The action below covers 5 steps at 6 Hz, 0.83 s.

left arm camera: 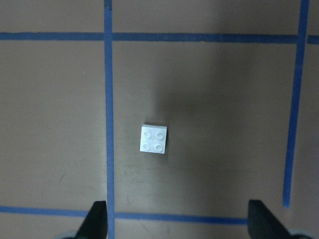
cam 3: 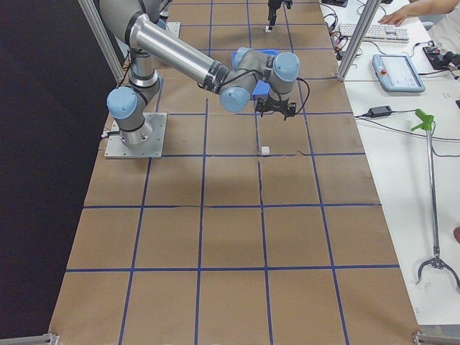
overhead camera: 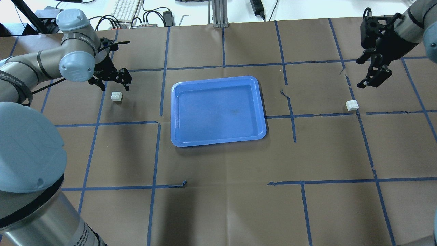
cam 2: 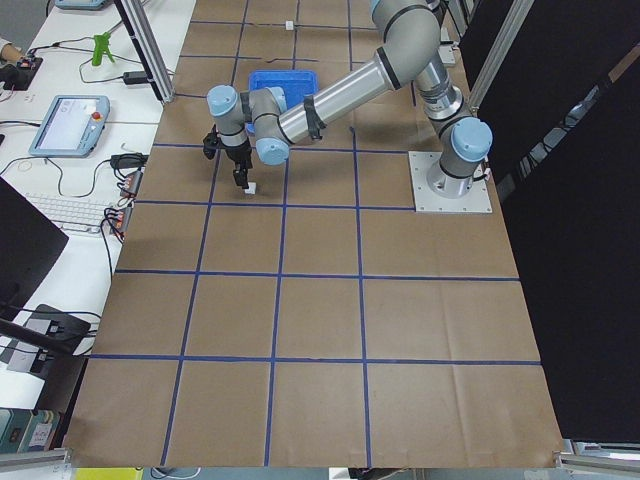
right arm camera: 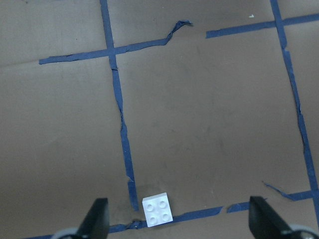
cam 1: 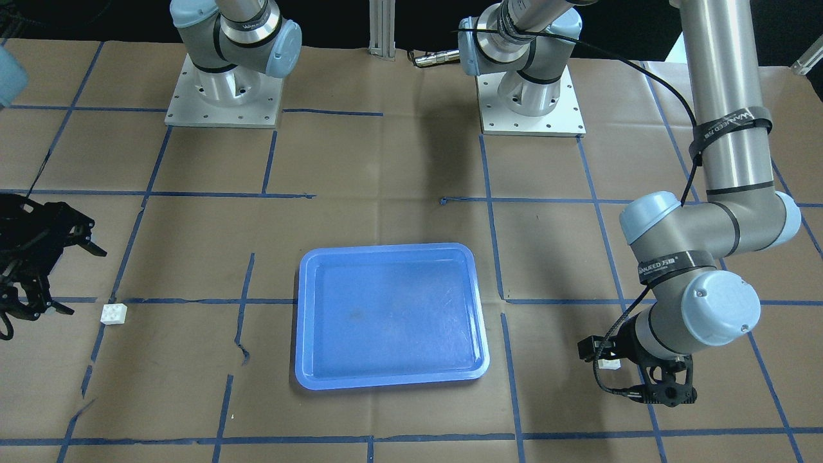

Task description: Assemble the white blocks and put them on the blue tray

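Both jaws gape empty; white blocks (overhead camera: 116, 96) (overhead camera: 352, 105) studs-up; blue tray (overhead camera: 218, 112) lies lengthwise left-right.

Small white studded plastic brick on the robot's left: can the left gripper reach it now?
Probably yes. The small white studded plastic brick lies alone on the brown paper, studs up. The left gripper hangs open above it, slightly off centre; a small shift should line it up.

Table (overhead camera: 218, 205) (paper-covered) carries blue tray (overhead camera: 173, 116), white blocks (overhead camera: 116, 96) (overhead camera: 352, 105).
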Each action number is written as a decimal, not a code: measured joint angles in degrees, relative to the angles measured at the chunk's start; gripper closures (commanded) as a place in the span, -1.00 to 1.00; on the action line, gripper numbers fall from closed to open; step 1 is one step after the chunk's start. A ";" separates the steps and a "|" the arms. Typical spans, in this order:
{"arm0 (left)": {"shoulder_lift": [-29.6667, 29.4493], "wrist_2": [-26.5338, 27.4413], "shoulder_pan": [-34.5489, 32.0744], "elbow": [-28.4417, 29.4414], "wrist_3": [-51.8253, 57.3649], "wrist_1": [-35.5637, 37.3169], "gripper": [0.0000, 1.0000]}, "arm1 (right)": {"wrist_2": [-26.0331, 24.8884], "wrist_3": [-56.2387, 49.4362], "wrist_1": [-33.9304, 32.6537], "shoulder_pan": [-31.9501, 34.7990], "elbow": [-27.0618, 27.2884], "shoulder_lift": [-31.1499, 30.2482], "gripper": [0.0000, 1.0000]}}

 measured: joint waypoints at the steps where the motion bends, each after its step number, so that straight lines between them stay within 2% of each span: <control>1: -0.75 1.56 0.00 0.24 0.52 0.24 -0.83 | 2.85 -7.32 -1.09 -2.33 0.00 3.45 -0.99; 2: -1.60 2.09 0.00 0.54 0.62 1.03 -0.64 | 5.48 -13.07 -1.47 -4.53 0.05 7.15 -0.99; 3: -2.25 2.17 0.00 0.67 0.65 2.07 0.06 | 7.40 -16.63 -1.64 -6.44 0.10 10.59 -0.99; 4: -2.54 2.19 0.01 0.71 0.65 2.37 0.53 | 8.26 -18.53 -1.71 -7.95 0.16 13.07 -0.99; 5: -2.30 2.19 -0.02 0.65 0.57 2.15 0.75 | 8.62 -19.27 -1.69 -8.56 0.26 14.39 -0.99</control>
